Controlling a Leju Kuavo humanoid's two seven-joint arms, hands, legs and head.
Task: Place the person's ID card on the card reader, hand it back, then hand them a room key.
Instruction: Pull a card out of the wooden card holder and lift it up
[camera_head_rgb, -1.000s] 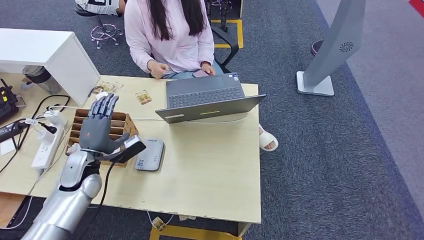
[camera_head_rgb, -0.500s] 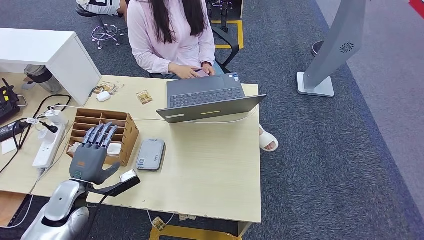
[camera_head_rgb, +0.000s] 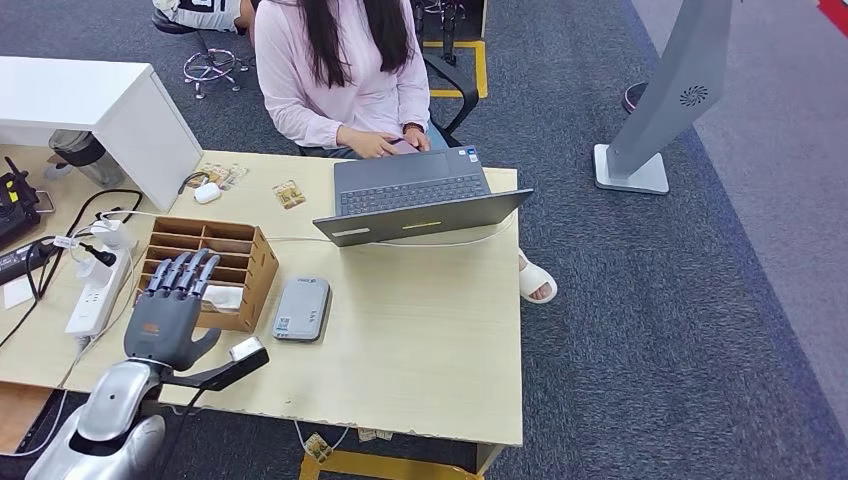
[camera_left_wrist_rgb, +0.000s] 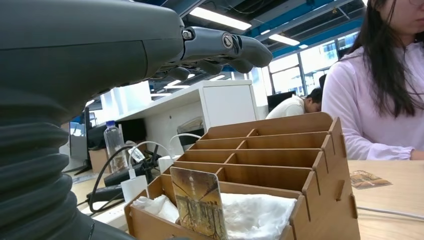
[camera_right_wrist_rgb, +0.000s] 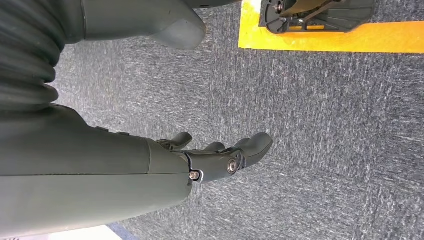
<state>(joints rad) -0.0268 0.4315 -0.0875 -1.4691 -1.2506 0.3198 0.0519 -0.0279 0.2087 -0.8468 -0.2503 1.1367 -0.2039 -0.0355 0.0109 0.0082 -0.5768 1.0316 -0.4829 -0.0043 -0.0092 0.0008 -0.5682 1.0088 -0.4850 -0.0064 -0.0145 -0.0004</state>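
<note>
**Room key next: left robot hand poised over the organizer**

A room key card (camera_left_wrist_rgb: 199, 201) stands upright in the near slot of the wooden organizer (camera_head_rgb: 243, 258), lower left of the head view. The left robot hand (camera_head_rgb: 168, 308) hovers above it, fingers spread, holding nothing. The card reader (camera_head_rgb: 301, 309) lies bare beside it; no ID card is visible, so the key step seems due: lower and pinch. The right robot hand (camera_right_wrist_rgb: 215, 157) hangs loosely spread over carpet.

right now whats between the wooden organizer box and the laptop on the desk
In the head view, the grey card reader lies flat on the desk between the wooden organizer box and the laptop, close beside the box; a white cable runs across the tabletop behind it.
</note>
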